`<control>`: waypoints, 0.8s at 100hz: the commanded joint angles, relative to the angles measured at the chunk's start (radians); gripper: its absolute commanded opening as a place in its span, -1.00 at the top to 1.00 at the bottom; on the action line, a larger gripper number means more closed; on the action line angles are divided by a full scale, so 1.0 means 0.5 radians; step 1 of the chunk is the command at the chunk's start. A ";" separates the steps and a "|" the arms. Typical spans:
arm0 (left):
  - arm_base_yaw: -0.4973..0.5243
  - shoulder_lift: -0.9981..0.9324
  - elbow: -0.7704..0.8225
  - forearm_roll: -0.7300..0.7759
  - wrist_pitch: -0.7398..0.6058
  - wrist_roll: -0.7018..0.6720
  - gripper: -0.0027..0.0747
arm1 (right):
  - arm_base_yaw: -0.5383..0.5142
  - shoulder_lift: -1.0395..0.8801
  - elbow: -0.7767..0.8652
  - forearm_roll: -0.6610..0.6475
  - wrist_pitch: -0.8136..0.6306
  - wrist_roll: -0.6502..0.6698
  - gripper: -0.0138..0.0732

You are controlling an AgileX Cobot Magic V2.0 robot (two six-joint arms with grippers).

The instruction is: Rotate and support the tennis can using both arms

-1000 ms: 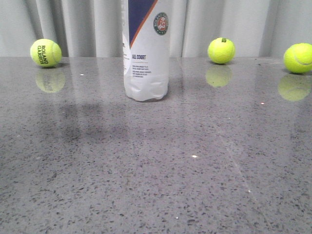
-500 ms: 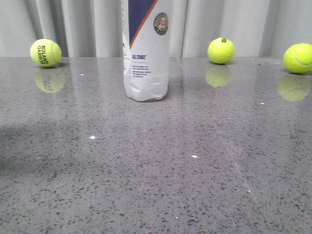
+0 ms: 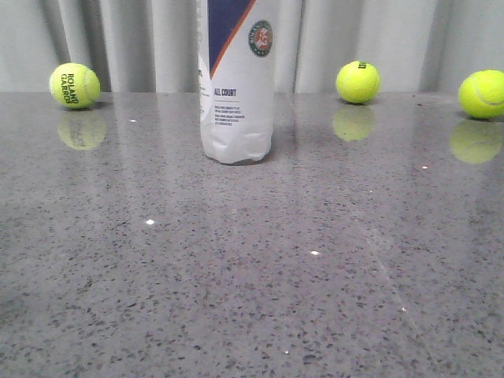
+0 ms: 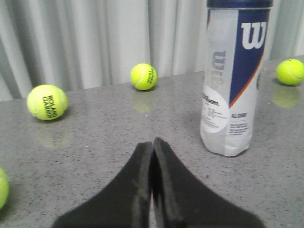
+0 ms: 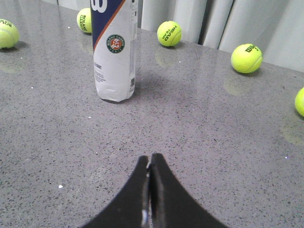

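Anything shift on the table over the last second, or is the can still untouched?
Only a dark shadow on the left of the table slid off leftward and is gone. The tennis can stands upright in the same spot, untouched, and the three tennis balls seen from the front have not moved.

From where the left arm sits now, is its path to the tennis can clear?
Probably yes. In the left wrist view only bare table lies between the left gripper and the upright tennis can; the tennis balls sit off to the sides. The gripper is shut, so it must open first.
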 commanded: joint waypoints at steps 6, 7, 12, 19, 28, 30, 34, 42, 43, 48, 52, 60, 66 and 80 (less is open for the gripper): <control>0.157 -0.115 0.026 0.177 -0.158 -0.180 0.98 | -0.010 0.016 -0.051 -0.020 -0.161 -0.005 0.84; 0.164 -0.123 0.032 0.181 -0.148 -0.180 0.98 | -0.010 0.016 -0.051 -0.020 -0.161 -0.005 0.84; 0.211 -0.175 0.052 0.207 -0.084 -0.191 0.98 | -0.010 0.016 -0.051 -0.020 -0.161 -0.005 0.84; 0.282 -0.248 0.079 0.229 0.058 -0.221 0.98 | -0.010 0.016 -0.051 -0.020 -0.161 -0.005 0.84; 0.367 -0.349 0.135 0.286 0.176 -0.263 0.98 | -0.010 0.016 -0.051 -0.020 -0.161 -0.005 0.84; 0.386 -0.375 0.155 0.296 0.176 -0.263 0.98 | -0.010 0.016 -0.051 -0.020 -0.161 -0.005 0.84; 0.422 -0.430 0.193 0.297 0.176 -0.263 0.98 | -0.010 0.016 -0.051 -0.020 -0.161 -0.005 0.84; 0.497 -0.529 0.261 0.313 0.176 -0.263 0.98 | -0.010 0.016 -0.051 -0.020 -0.161 -0.005 0.84; 0.504 -0.537 0.274 0.313 0.176 -0.263 0.98 | -0.010 0.016 -0.051 -0.020 -0.161 -0.005 0.84; 0.556 -0.600 0.316 0.327 0.176 -0.263 0.98 | -0.010 0.016 -0.051 -0.020 -0.161 -0.005 0.84; 0.583 -0.639 0.350 0.339 0.176 -0.263 0.98 | -0.010 0.016 -0.051 -0.020 -0.161 -0.005 0.84; 0.641 -0.741 0.408 0.341 0.176 -0.263 0.98 | -0.010 0.016 -0.051 -0.020 -0.161 -0.005 0.84; 0.681 -0.818 0.464 0.341 0.176 -0.268 0.98 | -0.010 0.016 -0.051 -0.020 -0.161 -0.005 0.84; 0.784 -1.058 0.608 0.347 0.205 -0.356 0.98 | -0.010 0.016 -0.051 -0.020 -0.161 -0.005 0.84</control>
